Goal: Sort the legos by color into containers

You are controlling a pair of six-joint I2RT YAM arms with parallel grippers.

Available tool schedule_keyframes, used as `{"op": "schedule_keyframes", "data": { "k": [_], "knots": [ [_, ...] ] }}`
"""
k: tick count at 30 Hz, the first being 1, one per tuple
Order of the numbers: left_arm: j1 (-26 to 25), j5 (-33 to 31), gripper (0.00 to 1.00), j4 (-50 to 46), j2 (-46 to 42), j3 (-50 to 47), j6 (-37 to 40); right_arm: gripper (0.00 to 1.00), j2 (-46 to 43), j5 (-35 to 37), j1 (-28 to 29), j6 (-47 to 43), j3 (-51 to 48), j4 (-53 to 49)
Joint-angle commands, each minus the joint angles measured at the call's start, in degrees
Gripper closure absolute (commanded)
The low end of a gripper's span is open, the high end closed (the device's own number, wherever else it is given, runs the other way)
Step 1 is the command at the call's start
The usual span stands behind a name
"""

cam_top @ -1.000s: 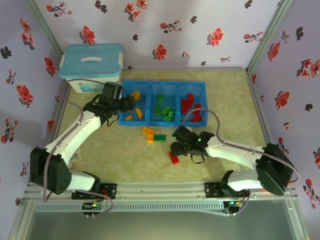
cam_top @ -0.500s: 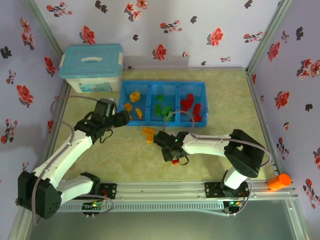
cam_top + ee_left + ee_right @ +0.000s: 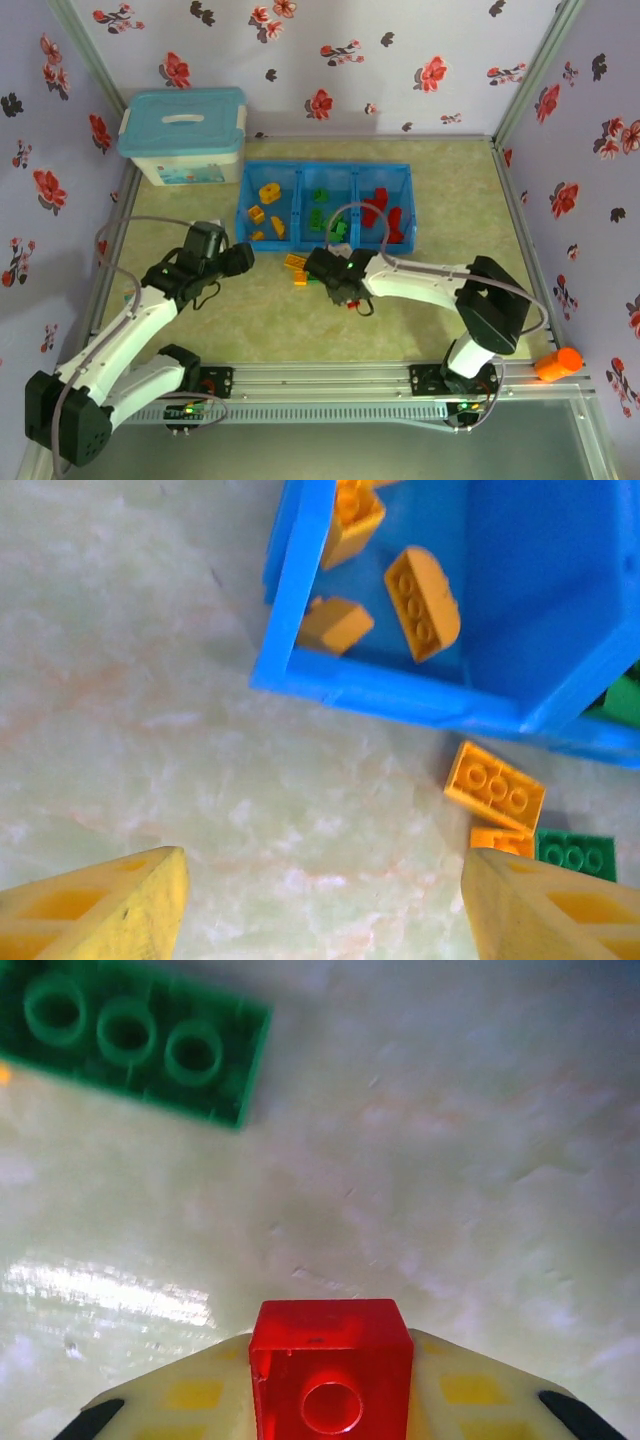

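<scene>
Over pale green surface [image 3: 460,185] near blue tray [image 3: 325,166], pinching red brick [image 3: 331,1345] in right tool [image 3: 331,1385], holding left tool [image 3: 322,860] spread and empty; next, likely lifting and carrying to right-hand compartment [image 3: 400,182] with other reds, then releasing.

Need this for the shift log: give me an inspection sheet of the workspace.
Surface: pale marbled table, no spills seen.
Job's things: blue tray holds orange bricks left, green bricks middle, red bricks right; two loose orange bricks and a loose green brick lie beside it.
Clutter: lidded storage box back left; orange object near right edge.
Grippers: left gripper open over bare table; right gripper shut on a red brick.
Cables: left cable loops free; right cable arcs across the tray.
Surroundings: floral walls on three sides.
</scene>
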Motion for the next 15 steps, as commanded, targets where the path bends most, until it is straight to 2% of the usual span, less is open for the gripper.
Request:
{"op": "schedule_keyframes", "data": {
  "k": [1,4,9,15],
  "knots": [
    [-2.4,0.1,0.28,-1.7,-2.6,-3.7,-3.5,0.73,-4.4,5.3,-6.4,-2.8,3.2,-5.0],
    [-5.4,-0.3,0.28,-1.7,-4.8,-7.2,-5.8,0.71,-6.0,4.4,-13.2,-4.6,4.8,-5.6],
    [-10.6,-2.8,0.28,-1.3,-7.5,-12.2,-9.7,0.71,-3.6,-3.0,-25.3,-8.5,9.9,-5.8],
    [-16.5,-5.0,0.29,0.4,-8.0,-15.4,-13.8,0.7,4.5,-5.2,-32.1,-12.3,19.5,-7.0]
  ]
}}
